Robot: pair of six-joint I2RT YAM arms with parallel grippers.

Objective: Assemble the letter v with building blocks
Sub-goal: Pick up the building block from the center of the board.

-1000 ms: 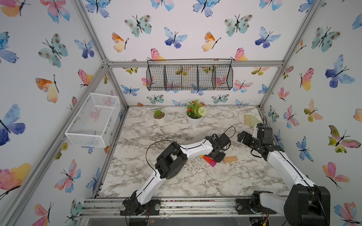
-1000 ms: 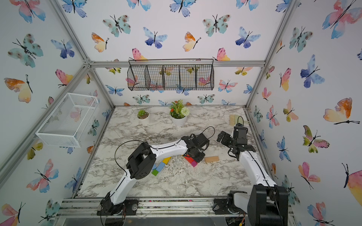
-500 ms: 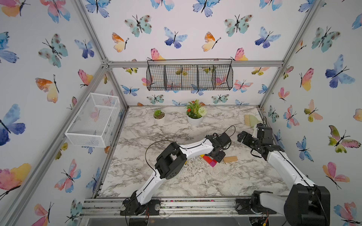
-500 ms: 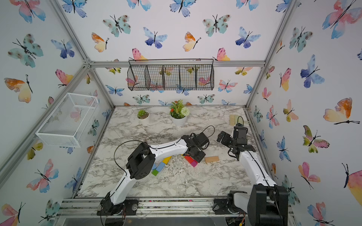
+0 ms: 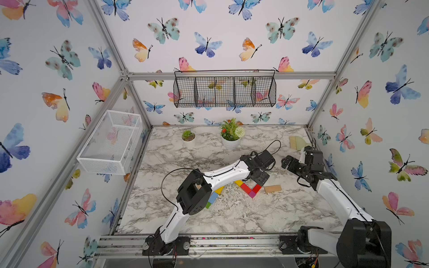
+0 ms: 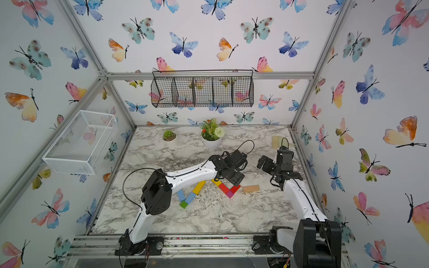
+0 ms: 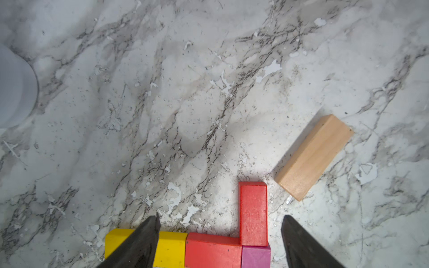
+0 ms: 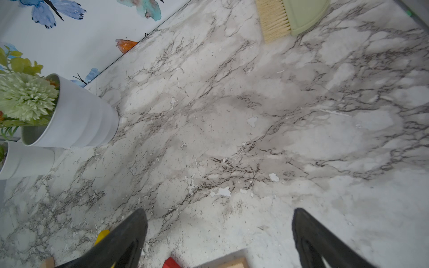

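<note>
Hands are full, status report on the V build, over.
Left gripper open over the red block. Right gripper open, empty. Tan block loose beside the pink-tipped V; nothing blocking.

Probably a robot lab cell, aluminium frame (image 5: 301, 75), butterfly-papered walls (image 5: 209, 27), marble-look tabletop (image 5: 232, 215), front mounting rail (image 5: 232, 242)

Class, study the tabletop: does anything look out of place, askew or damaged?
The tan block lies loose, apart from the V at the magenta cube, angled off the end of the nearest red bar instead of in line. The marble tabletop is chipped, with white flecks across it.
</note>
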